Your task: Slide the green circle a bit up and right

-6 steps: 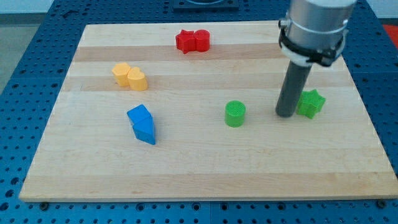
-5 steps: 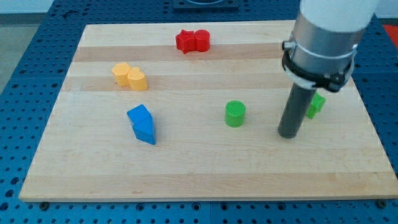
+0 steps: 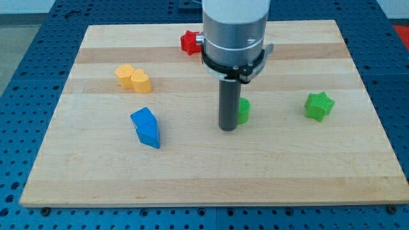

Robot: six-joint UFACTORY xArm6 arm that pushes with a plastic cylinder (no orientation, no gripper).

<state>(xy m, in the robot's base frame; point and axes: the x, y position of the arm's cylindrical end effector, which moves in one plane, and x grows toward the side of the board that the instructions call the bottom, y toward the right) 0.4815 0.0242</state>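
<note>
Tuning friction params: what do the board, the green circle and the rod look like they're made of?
Board: light wood, visible grain in glued strips, smooth satin look. Green circle, partly hidden behind my tip: probably plastic, uniform matte colour, like the green star. Rod: dark, matte, metal or plastic, cannot tell.

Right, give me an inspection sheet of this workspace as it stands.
Surface: wooden board on a blue perforated table.
Job's things: green circle, partly hidden behind the rod.
Clutter: green star at the view's right; red block, partly hidden by the arm; two yellow blocks; two blue blocks.
End effector: my tip sits at the green circle's lower left, close against it; contact cannot be confirmed.
Cables: nothing seen.
Surroundings: the table around the board, grey floor at the upper corners, a red thing at the right edge, a dark fixture at the top.
</note>
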